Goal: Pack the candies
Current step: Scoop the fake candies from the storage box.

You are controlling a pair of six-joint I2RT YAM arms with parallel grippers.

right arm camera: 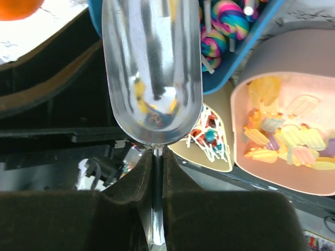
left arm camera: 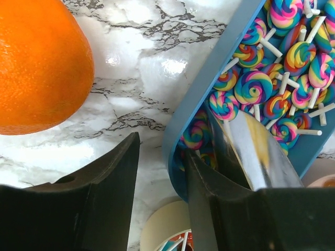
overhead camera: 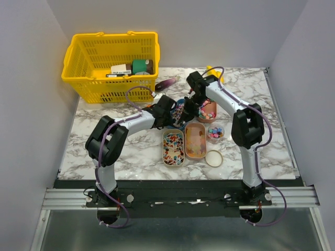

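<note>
Swirl lollipop candies (left arm camera: 251, 86) fill a blue tray (left arm camera: 209, 83) at mid table (overhead camera: 180, 107). My left gripper (left arm camera: 159, 151) is open, its jaws straddling the tray's near wall, one finger inside and one outside on the marble. My right gripper (right arm camera: 157, 157) is shut on the handle of a metal scoop (right arm camera: 152, 68). The scoop's bowl looks empty and reaches over the tray's edge; it also shows in the left wrist view (left arm camera: 251, 151). More candies lie in a pink tub (right arm camera: 282, 136), a beige oval dish (overhead camera: 173, 147) and a small round cup (overhead camera: 215, 132).
An orange fruit (left arm camera: 36, 63) sits just left of the tray. A second beige oval dish (overhead camera: 195, 140) and a round lid (overhead camera: 213, 158) lie in front. A yellow basket (overhead camera: 111, 65) stands back left, a banana (overhead camera: 212, 70) at the back.
</note>
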